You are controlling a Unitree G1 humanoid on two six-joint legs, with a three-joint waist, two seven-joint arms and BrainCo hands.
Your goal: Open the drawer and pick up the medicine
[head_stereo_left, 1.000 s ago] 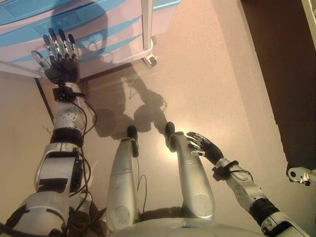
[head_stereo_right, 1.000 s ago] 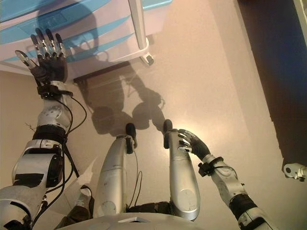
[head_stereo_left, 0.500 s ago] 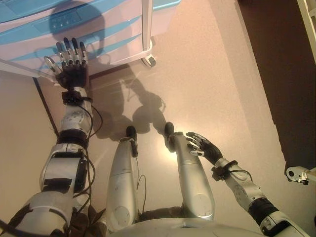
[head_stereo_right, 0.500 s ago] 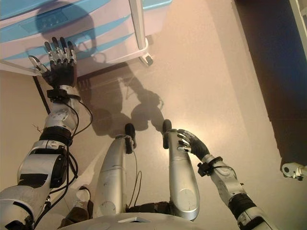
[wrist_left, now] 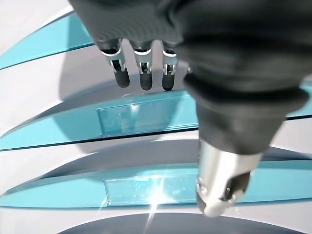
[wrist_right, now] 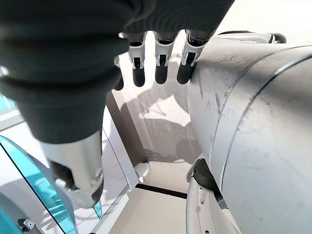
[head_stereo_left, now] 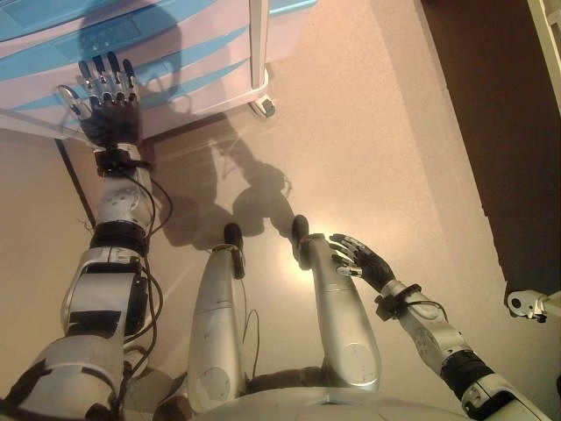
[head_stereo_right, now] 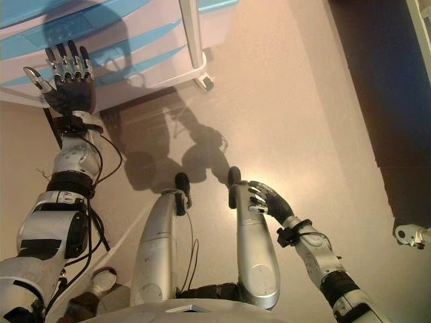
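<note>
A white cabinet with teal drawer fronts (head_stereo_left: pixel 175 61) stands at the upper left, and its drawers (wrist_left: pixel 146 114) look closed. My left hand (head_stereo_left: pixel 107 110) is raised in front of the lower drawers, open, fingers straight and spread, holding nothing. In the left wrist view its fingertips (wrist_left: pixel 141 80) hover just short of a teal drawer front with a clear handle recess (wrist_left: pixel 141 187). My right hand (head_stereo_left: pixel 361 260) hangs low on the right, open and relaxed. No medicine shows in any view.
The cabinet rolls on casters, one caster (head_stereo_left: pixel 261 107) at its front right corner beside a white frame post (head_stereo_left: pixel 258 44). A dark floor area (head_stereo_left: pixel 491 132) lies at the right, with another white caster (head_stereo_left: pixel 526 304) at the lower right. Beige floor (head_stereo_left: pixel 351 149) spreads between.
My left hand moved right and down half a second ago, then came back left and up in front of the drawers. It stays open. The right hand has not moved.
</note>
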